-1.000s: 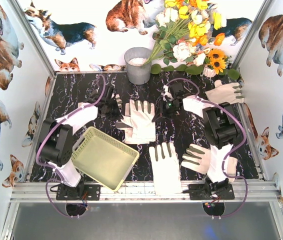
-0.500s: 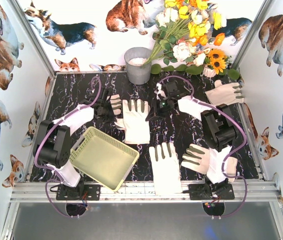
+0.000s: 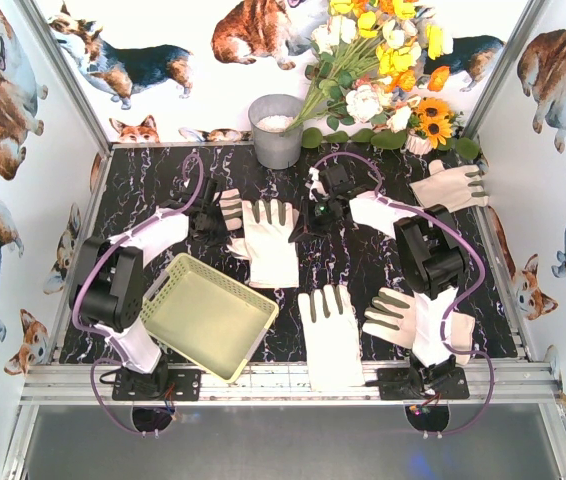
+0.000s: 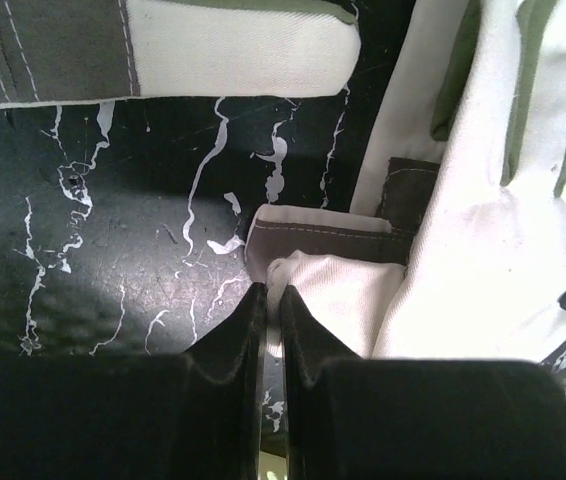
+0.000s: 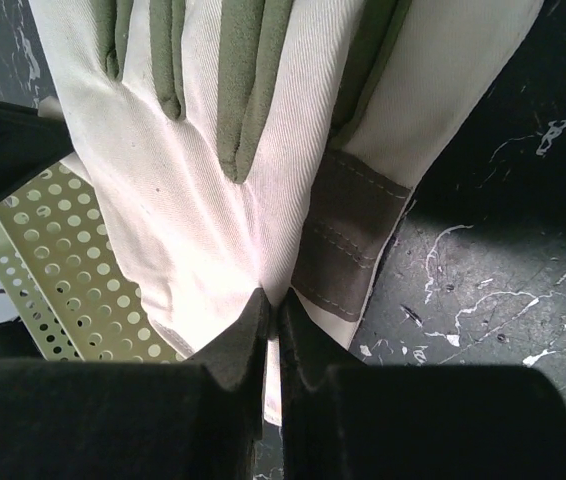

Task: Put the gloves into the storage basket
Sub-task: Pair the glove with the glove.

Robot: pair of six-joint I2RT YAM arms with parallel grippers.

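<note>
A black, white-veined worktop [image 3: 143, 190], walled by corgi-print panels [image 3: 23, 100], carries a basket [image 3: 203, 315] and scattered gloves [image 3: 268, 250]; left fingers [image 4: 268, 292] and right fingers [image 5: 271, 300] are each clenched on the 2 middle gloves.

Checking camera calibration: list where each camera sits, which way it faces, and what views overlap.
Top external: above and behind the robot, looking down on table, storage basket, gloves; left arm and right arm show.
Left wrist: on the left arm, looking along its shut end effector, pinching a dark-cuffed glove.
Right wrist: on the right arm, looking along its shut end effector, pinching a white glove.
Shared: top and right wrist both show the storage basket.
</note>
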